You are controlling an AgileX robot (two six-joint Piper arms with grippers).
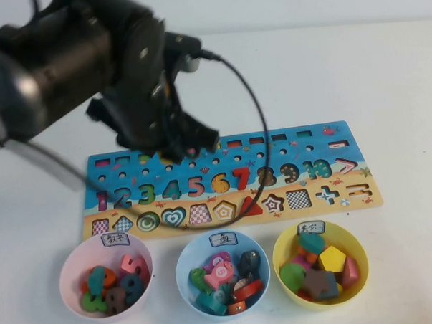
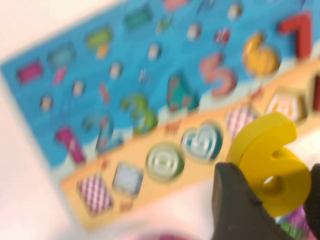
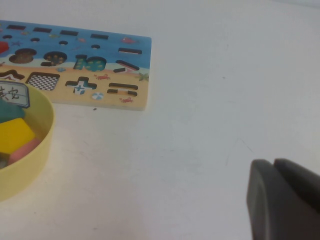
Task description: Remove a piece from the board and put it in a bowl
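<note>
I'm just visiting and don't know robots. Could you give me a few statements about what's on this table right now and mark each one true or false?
1. The left gripper is shut on the yellow 6 piece. True.
2. The yellow 6 piece sits in its slot on the puzzle board. False: it is held off the board in the left gripper.
3. Three bowls stand in front of the board: the pink bowl, the blue bowl and the yellow bowl. True.
4. The pink bowl is empty. False: several number pieces lie in it.
5. The right gripper holds a red piece. False: it holds nothing and rests shut over bare table, away from the board.
</note>
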